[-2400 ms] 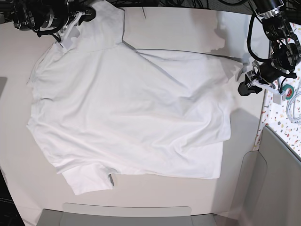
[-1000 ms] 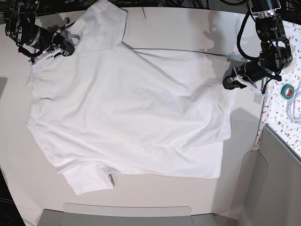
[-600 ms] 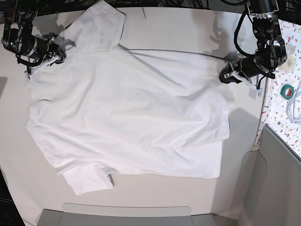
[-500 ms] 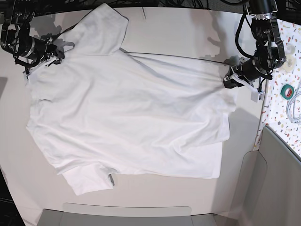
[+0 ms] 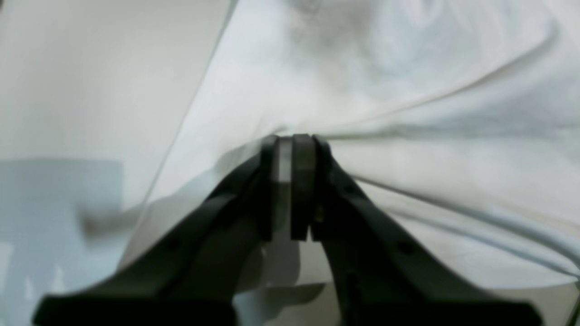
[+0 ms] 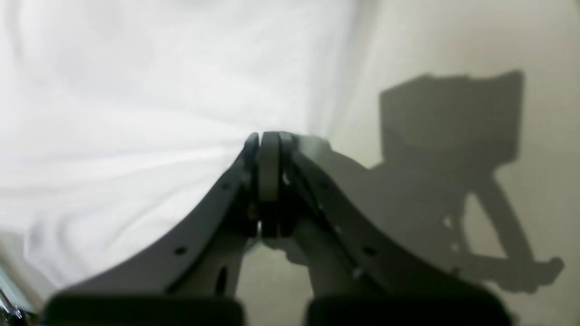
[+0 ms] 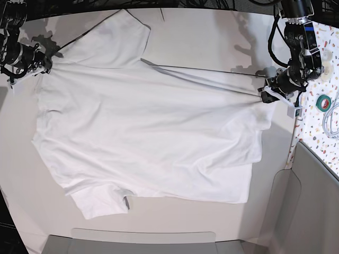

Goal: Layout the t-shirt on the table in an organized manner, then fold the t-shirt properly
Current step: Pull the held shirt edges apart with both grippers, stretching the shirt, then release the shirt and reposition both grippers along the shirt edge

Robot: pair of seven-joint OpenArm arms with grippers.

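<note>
Base view shows the t-shirt [image 7: 148, 121] spread across the table [image 7: 212, 37]. At the t-shirt's right edge the left gripper [image 7: 266, 93] is clamped on the fabric; at its upper left corner the right gripper [image 7: 43, 63] pinches the cloth, fingers pressed together.

One white t-shirt [image 7: 148, 132] lies on one off-white table [image 7: 212, 32]. Two robot arms are in view, each ending in one gripper: the left gripper [image 7: 266, 94] and the right gripper [image 7: 43, 62]. On the speckled strip [image 7: 331, 143] at the side sits one roll of green tape [image 7: 324, 102].
</note>
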